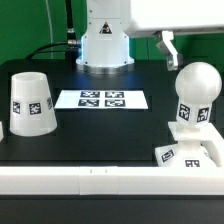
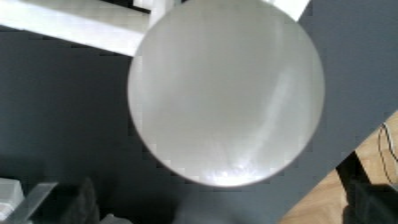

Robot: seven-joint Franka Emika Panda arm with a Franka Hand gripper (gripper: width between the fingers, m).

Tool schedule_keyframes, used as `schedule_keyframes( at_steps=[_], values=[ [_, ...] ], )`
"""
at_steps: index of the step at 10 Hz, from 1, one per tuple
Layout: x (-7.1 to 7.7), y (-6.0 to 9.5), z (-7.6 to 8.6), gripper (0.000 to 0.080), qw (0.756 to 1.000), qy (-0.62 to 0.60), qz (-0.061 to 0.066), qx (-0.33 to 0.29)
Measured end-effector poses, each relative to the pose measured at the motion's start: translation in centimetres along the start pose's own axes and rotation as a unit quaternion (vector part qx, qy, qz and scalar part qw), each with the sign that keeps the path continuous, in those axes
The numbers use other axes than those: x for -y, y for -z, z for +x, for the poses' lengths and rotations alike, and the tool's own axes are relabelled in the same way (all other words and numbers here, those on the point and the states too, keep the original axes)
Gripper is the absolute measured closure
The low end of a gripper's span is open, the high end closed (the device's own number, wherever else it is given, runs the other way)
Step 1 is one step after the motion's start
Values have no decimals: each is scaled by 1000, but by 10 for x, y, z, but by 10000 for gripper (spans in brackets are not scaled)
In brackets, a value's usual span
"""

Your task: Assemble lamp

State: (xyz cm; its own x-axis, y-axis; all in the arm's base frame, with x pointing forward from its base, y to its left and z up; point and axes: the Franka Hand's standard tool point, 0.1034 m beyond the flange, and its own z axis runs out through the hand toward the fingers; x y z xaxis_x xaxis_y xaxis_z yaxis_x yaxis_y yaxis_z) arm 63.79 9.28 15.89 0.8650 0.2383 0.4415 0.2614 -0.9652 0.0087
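The lamp's ball bulb (image 1: 195, 88) stands upright by its neck on the low square base (image 1: 190, 152) at the exterior view's right. The tapered shade (image 1: 30, 102) stands mouth down at the left, apart from them. My gripper (image 1: 170, 46) hangs above and behind the bulb and touches nothing. In the wrist view the bulb's ball (image 2: 228, 95) fills the middle as a big white oval. My gripper (image 2: 221, 205) is open and empty there. Its dark fingers (image 2: 57, 200) show only at the picture's corners.
The marker board (image 1: 102, 99) lies flat mid-table between shade and bulb. The arm's white pedestal (image 1: 105, 45) stands behind it. A white rail (image 1: 90, 181) runs along the table's front edge. Another white part pokes in at the far left edge (image 1: 2, 128).
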Motion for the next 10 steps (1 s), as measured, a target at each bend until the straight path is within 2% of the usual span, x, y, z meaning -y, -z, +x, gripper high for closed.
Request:
schedule_keyframes(
  at_steps=[3, 4, 5, 6, 10],
  values=[
    [1, -3, -4, 101, 1000, -1, 6, 19],
    [3, -8, -12, 101, 998, -4, 15, 55],
    [7, -7, -12, 101, 995, -8, 29, 99],
    [8, -9, -8, 101, 992, -9, 36, 121],
    [9, -20, -17, 101, 972, -4, 63, 227]
  ],
)
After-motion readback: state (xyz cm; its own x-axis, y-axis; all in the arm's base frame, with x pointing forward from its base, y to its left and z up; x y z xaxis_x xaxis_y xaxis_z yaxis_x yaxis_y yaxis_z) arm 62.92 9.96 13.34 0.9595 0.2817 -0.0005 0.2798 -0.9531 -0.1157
